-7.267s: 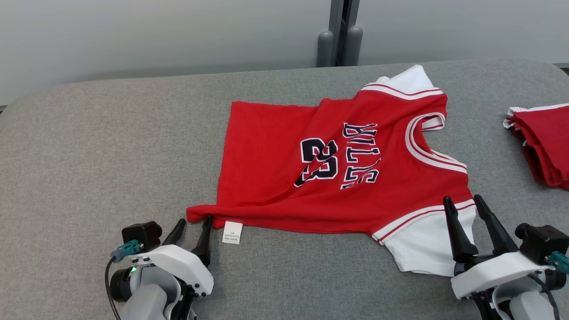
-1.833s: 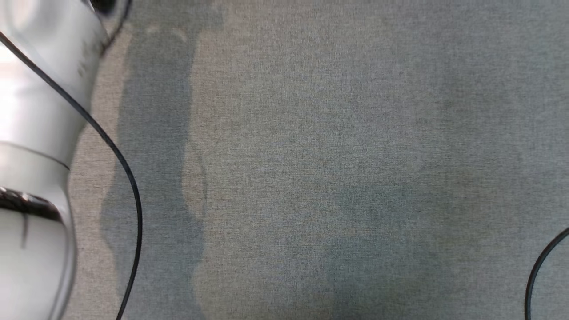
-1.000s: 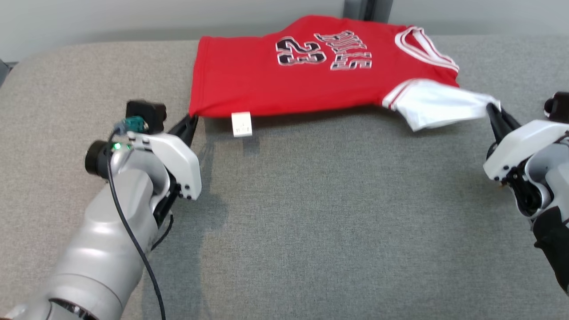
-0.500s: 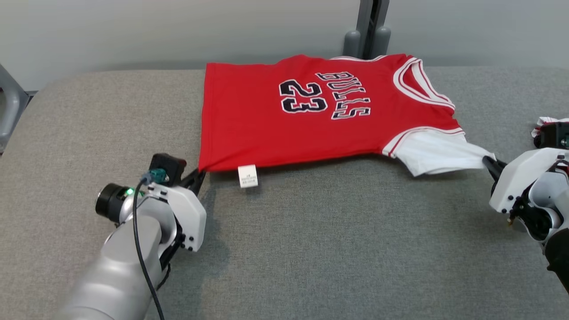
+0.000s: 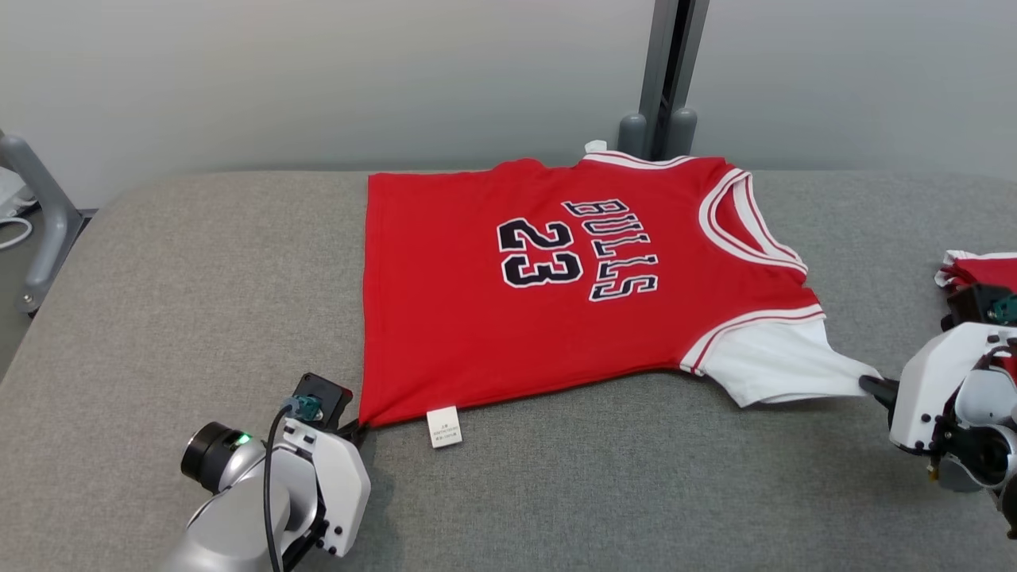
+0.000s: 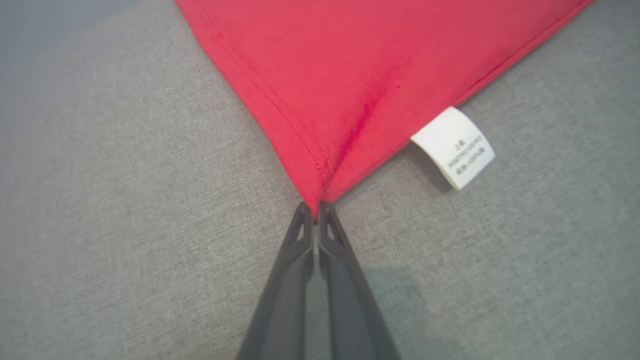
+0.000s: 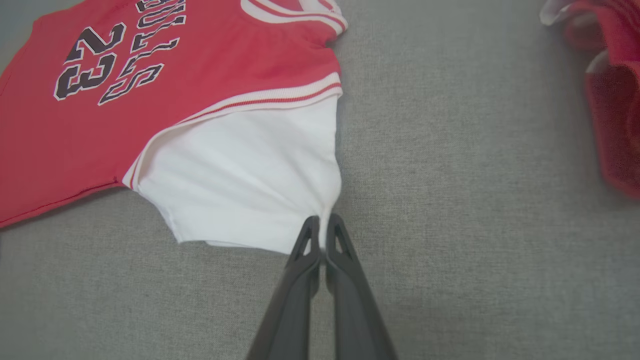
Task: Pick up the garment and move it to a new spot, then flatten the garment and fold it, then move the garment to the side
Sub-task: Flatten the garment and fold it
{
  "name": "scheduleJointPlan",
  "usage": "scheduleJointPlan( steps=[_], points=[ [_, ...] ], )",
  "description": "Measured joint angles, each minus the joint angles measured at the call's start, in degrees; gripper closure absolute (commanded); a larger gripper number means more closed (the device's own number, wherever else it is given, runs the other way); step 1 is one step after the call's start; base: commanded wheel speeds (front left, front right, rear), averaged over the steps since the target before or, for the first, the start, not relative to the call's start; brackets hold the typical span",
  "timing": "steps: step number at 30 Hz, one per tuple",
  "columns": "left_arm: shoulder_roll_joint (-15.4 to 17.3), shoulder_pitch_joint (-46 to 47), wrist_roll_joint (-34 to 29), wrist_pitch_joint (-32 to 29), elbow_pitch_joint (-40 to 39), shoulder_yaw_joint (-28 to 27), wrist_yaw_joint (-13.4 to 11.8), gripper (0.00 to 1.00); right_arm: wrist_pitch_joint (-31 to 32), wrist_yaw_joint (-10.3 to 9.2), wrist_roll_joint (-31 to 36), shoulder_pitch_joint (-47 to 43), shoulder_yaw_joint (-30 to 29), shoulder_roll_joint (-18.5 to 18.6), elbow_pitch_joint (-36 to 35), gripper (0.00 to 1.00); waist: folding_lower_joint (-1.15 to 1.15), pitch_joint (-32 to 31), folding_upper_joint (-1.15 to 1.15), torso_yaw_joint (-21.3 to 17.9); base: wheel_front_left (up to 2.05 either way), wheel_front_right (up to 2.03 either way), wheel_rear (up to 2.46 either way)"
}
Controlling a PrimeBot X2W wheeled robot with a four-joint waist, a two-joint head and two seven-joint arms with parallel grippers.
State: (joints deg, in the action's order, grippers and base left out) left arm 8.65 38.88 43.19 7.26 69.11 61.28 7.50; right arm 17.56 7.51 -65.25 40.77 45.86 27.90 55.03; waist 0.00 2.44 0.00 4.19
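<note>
The garment (image 5: 493,326) is a red jersey with white sleeves and black "BULLS 23" lettering, spread front-up across the grey table (image 5: 199,278). My left gripper (image 5: 359,429) is shut on its near-left hem corner; in the left wrist view the garment (image 6: 360,75) corner is pinched between the dark fingertips of the left gripper (image 6: 316,212), beside a white care label (image 6: 452,147). My right gripper (image 5: 870,385) is shut on the tip of the white sleeve, and the right wrist view shows the right gripper (image 7: 324,232) clamping that sleeve of the garment (image 7: 250,175).
A folded stack of red garments (image 5: 981,270) lies at the table's right edge, also at the right of the right wrist view as a red stack (image 7: 612,115). A grey post (image 5: 667,71) stands behind the table, and a metal frame leg (image 5: 36,214) at far left.
The head camera has tilted up, so the scene shifted down. Both grippers have pulled the jersey toward me across the table, and it lies flatter.
</note>
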Motion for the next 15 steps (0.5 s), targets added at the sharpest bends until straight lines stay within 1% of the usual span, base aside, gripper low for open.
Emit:
scheduleJointPlan(
  steps=[6,10,15],
  points=[
    [2.27,-2.82,1.91,-0.53,-3.24,2.99,0.0,1.0,5.59,0.0,-5.19,-3.33,1.1,2.52,-3.27,1.0,0.0,-2.73,0.0,0.24,0.0,0.0,0.0],
    [4.2,-4.63,3.35,-1.27,-5.36,5.73,0.0,1.0,12.03,-0.01,-10.14,-6.59,1.46,4.74,-5.61,1.0,0.0,-4.31,0.0,0.48,0.0,0.0,0.0],
    [5.73,-5.96,4.5,-1.34,-6.24,7.13,0.01,1.0,14.83,0.0,-12.95,-8.81,1.37,6.53,-7.87,1.0,0.0,-5.52,0.0,0.54,0.0,0.0,0.0]
  ],
)
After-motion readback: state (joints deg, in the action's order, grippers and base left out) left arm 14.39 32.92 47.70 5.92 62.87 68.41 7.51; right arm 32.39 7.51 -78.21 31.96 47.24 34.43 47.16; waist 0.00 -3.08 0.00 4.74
